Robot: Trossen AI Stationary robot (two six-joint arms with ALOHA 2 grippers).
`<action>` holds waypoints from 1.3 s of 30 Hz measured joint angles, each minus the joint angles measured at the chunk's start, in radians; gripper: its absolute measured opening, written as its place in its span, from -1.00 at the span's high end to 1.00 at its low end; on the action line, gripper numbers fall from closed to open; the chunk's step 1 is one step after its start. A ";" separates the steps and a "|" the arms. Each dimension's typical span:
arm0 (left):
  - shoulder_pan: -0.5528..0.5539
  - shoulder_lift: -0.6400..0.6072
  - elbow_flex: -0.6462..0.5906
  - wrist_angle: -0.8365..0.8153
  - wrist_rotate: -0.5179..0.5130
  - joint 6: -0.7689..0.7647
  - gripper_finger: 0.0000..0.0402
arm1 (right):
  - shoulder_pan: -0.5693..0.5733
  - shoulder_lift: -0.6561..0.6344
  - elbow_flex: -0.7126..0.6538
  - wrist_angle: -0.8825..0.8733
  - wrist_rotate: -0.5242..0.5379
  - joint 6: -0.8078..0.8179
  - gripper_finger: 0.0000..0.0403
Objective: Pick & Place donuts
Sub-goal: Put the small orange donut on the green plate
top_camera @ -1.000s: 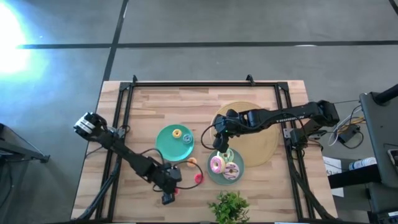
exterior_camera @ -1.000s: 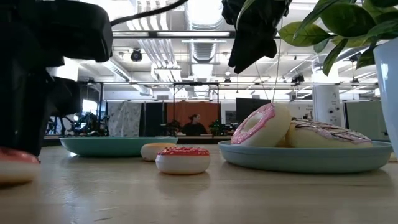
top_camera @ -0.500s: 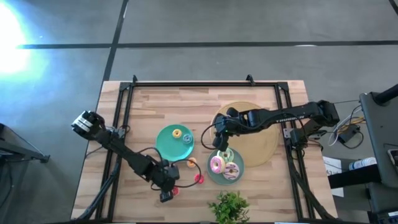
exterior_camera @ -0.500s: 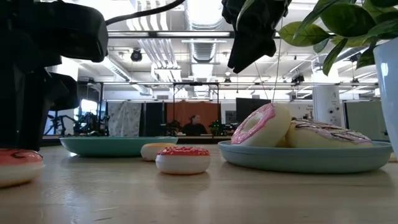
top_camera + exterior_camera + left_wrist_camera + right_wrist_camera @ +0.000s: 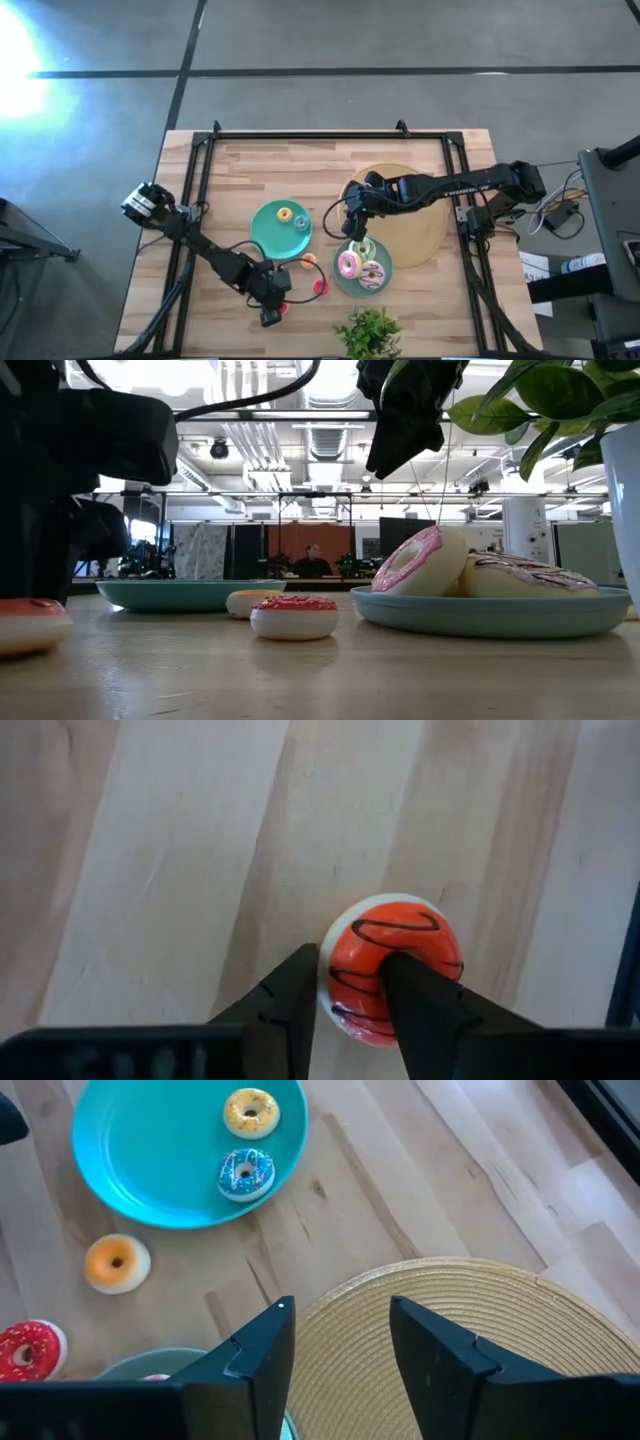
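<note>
A: Overhead, what has changed?
B: The left gripper (image 5: 270, 306) has shifted slightly at the table's near edge; the right gripper (image 5: 352, 232) hangs over the plate (image 5: 340, 280), fingers spread.

A: Low view?
B: The orange donut (image 5: 30, 624) is still cut off at the left edge, the gripper low over it, suggesting pickup is imminent.

A: Left wrist view?
B: Its fingers (image 5: 295, 995) straddle one side of the orange ring with dark squiggle icing, not yet pinching.

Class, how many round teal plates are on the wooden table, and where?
2. One round teal plate lies mid-table, holding a yellow donut and a blue donut. The other lies nearer the green plant, holding a pink iced donut.
</note>
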 joint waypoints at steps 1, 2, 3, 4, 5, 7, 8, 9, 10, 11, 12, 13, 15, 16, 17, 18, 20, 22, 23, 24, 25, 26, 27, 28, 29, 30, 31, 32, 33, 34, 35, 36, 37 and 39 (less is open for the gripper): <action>0.000 0.000 0.000 -0.001 0.000 0.000 0.55 | 0.000 0.000 0.000 0.000 0.000 -0.001 0.23; 0.000 -0.002 0.000 -0.004 -0.001 0.000 0.59 | 0.000 0.000 -0.001 0.000 0.000 -0.001 0.24; 0.000 -0.004 0.002 -0.009 -0.005 0.001 0.64 | -0.001 0.000 -0.002 0.000 0.000 -0.003 0.24; 0.000 -0.008 0.002 -0.012 -0.006 0.003 0.70 | -0.001 0.000 -0.003 0.000 0.002 -0.005 0.25; 0.001 -0.011 0.002 -0.013 -0.006 0.003 0.77 | -0.001 0.000 -0.005 0.003 0.004 -0.007 0.25; 0.007 -0.018 0.002 -0.016 -0.005 0.002 0.91 | -0.001 0.000 -0.007 0.004 0.007 -0.011 0.26; 0.008 -0.027 0.001 -0.024 -0.006 -0.001 0.95 | -0.001 0.000 -0.009 0.005 0.011 -0.012 0.27; 0.013 -0.033 0.000 -0.030 -0.006 -0.006 0.97 | -0.001 0.000 -0.010 0.007 0.019 -0.013 0.28; 0.020 -0.038 0.002 -0.030 -0.006 -0.016 0.97 | -0.001 0.000 -0.011 0.008 0.024 -0.014 0.28; 0.025 -0.046 0.003 -0.032 -0.011 -0.023 0.98 | -0.002 0.000 -0.011 0.011 0.026 -0.014 0.29; 0.031 -0.057 0.003 -0.047 -0.019 -0.024 0.99 | -0.004 0.000 -0.011 0.013 0.026 -0.014 0.29; 0.040 -0.071 0.003 -0.065 -0.027 -0.027 0.99 | -0.005 0.000 -0.012 0.013 0.026 -0.013 0.30; 0.064 -0.105 0.006 -0.094 -0.054 -0.029 0.99 | -0.010 0.000 -0.014 0.016 0.026 -0.013 0.31; 0.079 -0.126 0.006 -0.110 -0.072 -0.029 0.99 | -0.011 0.000 -0.015 0.016 0.025 -0.013 0.32; 0.099 -0.149 0.005 -0.122 -0.092 -0.027 1.00 | -0.013 0.000 -0.017 0.018 0.026 -0.013 0.33; 0.121 -0.169 0.002 -0.123 -0.114 -0.022 1.00 | -0.016 0.000 -0.019 0.020 0.025 -0.014 0.33; 0.173 -0.205 -0.001 -0.128 -0.156 0.011 1.00 | -0.019 0.000 -0.023 0.019 0.025 -0.014 0.34; 0.235 -0.222 -0.001 -0.139 -0.188 0.061 1.00 | -0.021 0.000 -0.028 0.023 0.025 -0.014 0.35; 0.270 -0.224 -0.002 -0.145 -0.200 0.088 1.00 | -0.021 0.000 -0.031 0.024 0.025 -0.012 0.35; 0.305 -0.224 -0.006 -0.146 -0.207 0.116 1.00 | -0.021 0.000 -0.033 0.031 0.024 -0.011 0.34; 0.340 -0.218 -0.011 -0.147 -0.208 0.144 1.00 | -0.021 0.000 -0.037 0.038 0.023 -0.010 0.34; 0.373 -0.208 -0.017 -0.143 -0.207 0.173 1.00 | -0.021 0.000 -0.039 0.040 0.022 -0.010 0.34; 0.401 -0.194 -0.024 -0.142 -0.205 0.204 1.00 | -0.021 0.000 -0.040 0.040 0.020 -0.006 0.35; 0.429 -0.176 -0.031 -0.142 -0.196 0.237 1.00 | -0.021 0.000 -0.040 0.040 0.018 0.000 0.35; 0.456 -0.156 -0.034 -0.143 -0.184 0.262 1.00 | -0.021 0.000 -0.040 0.040 0.017 0.006 0.36; 0.476 -0.137 -0.037 -0.142 -0.176 0.278 1.00 | -0.021 0.000 -0.040 0.041 0.017 0.010 0.36; 0.494 -0.123 -0.039 -0.142 -0.164 0.291 1.00 | -0.020 0.000 -0.040 0.040 0.018 0.010 0.37; 0.508 -0.117 -0.040 -0.142 -0.152 0.300 1.00 | -0.020 0.000 -0.040 0.039 0.017 0.013 0.37; 0.518 -0.116 -0.040 -0.133 -0.144 0.305 1.00 | -0.020 0.000 -0.040 0.039 0.017 0.015 0.38; 0.523 -0.116 -0.040 -0.116 -0.138 0.310 1.00 | -0.019 0.000 -0.040 0.038 0.014 0.017 0.38; 0.524 -0.120 -0.040 -0.100 -0.137 0.312 1.00 | -0.017 0.000 -0.040 0.037 0.014 0.019 0.38; 0.524 -0.127 -0.040 -0.090 -0.135 0.315 1.00 | -0.016 0.000 -0.040 0.037 0.013 0.023 0.38; 0.524 -0.132 -0.040 -0.078 -0.133 0.318 0.99 | -0.014 0.000 -0.040 0.037 0.013 0.029 0.37; 0.524 -0.140 -0.040 -0.048 -0.101 0.320 0.96 | -0.010 0.000 -0.040 0.037 0.013 0.038 0.37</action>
